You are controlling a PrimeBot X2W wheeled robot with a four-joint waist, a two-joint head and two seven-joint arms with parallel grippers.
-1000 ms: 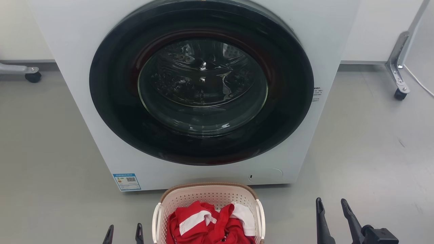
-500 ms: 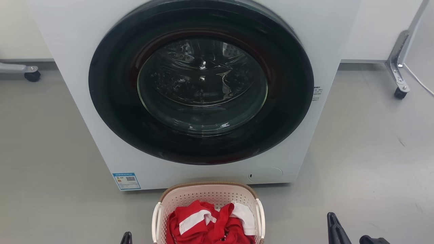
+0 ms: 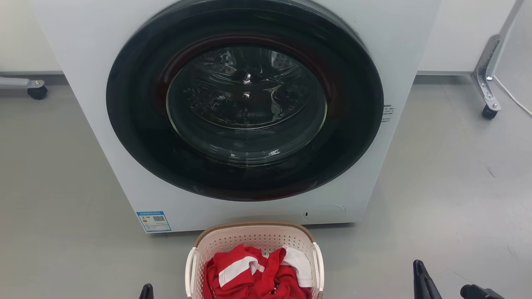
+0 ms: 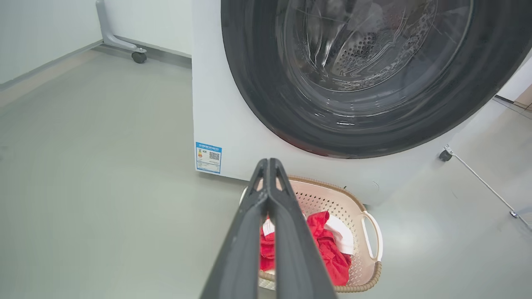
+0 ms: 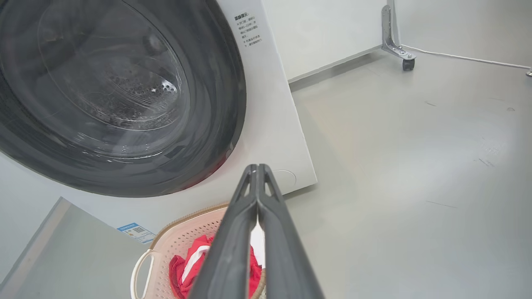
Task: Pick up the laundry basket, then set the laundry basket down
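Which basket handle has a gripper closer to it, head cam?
The left handle of the laundry basket: the left gripper sits just outside it, while the right gripper stands far from the right handle.

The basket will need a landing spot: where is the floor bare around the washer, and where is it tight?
Widest free patch: the floor right of the washing machine, out to the wheeled leg. Another on its left, toward the caster at far left. Crowded: the strip between the machine's front and the laundry basket.
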